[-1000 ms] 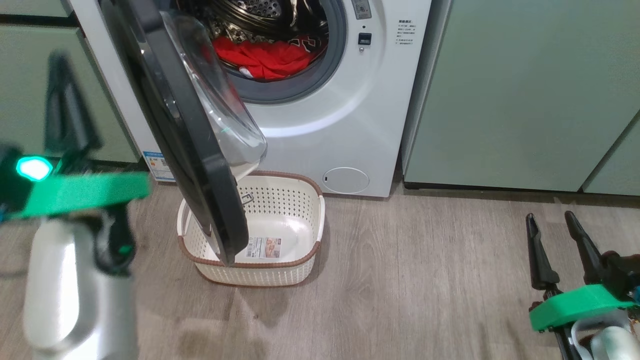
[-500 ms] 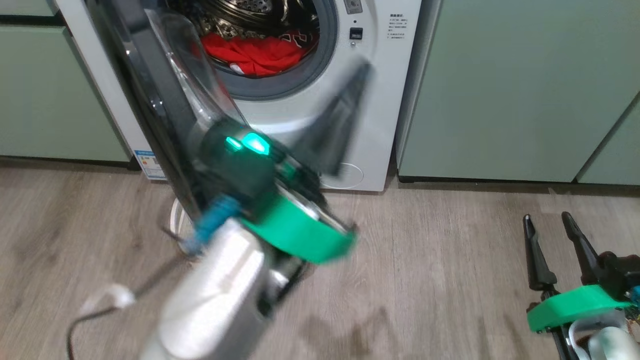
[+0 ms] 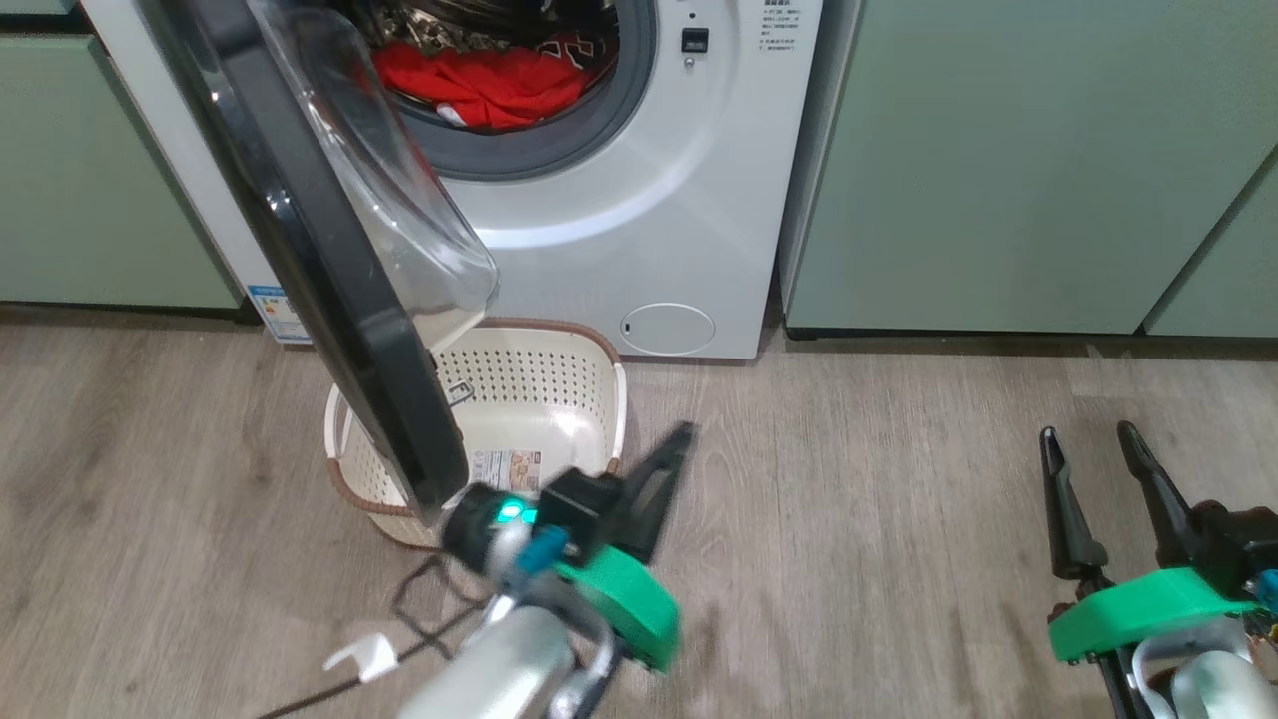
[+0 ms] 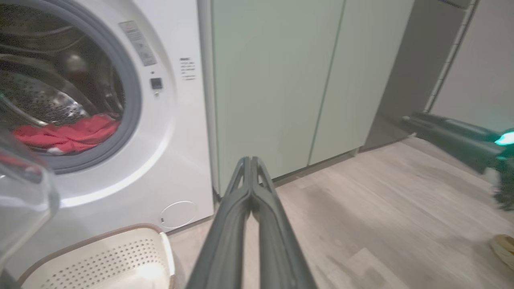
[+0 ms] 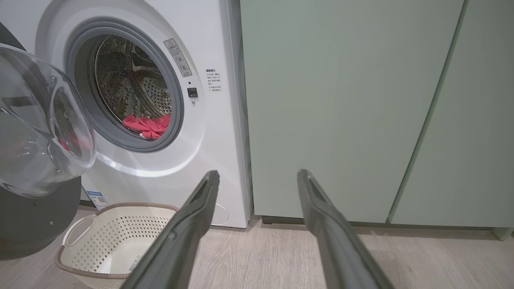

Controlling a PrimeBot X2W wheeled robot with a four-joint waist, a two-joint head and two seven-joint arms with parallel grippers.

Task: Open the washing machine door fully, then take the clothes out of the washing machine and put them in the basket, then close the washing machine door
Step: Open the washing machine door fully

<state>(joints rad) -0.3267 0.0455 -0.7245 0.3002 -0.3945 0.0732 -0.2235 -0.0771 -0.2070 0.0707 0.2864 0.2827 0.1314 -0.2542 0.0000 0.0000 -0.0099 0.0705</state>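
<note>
The washing machine door [image 3: 329,300] stands swung out to the left, its black rim edge-on and its glass bowl above the basket [image 3: 544,384]. The basket sits empty on the floor in front of the white washing machine [image 3: 639,200]. Red clothes [image 3: 479,85] lie at the drum's front lip. My left gripper [image 3: 682,434] is shut and empty, well above the floor just right of the basket, fingers pointing up-right. In the left wrist view the left gripper [image 4: 249,160] points at the cabinet beside the washing machine [image 4: 176,140]. My right gripper [image 3: 1093,434] hovers open at the lower right.
Pale green cabinets [image 3: 998,170] flank the machine on both sides. A dark cable with a white clip [image 3: 364,654] trails on the wood floor by my left forearm. In the right wrist view the door [image 5: 40,132] hangs over the basket [image 5: 108,241].
My left arm has swung from the left of the door, across its front, down to a spot in the air right of the basket. The head camera shifted slightly. The right gripper stayed put.
</note>
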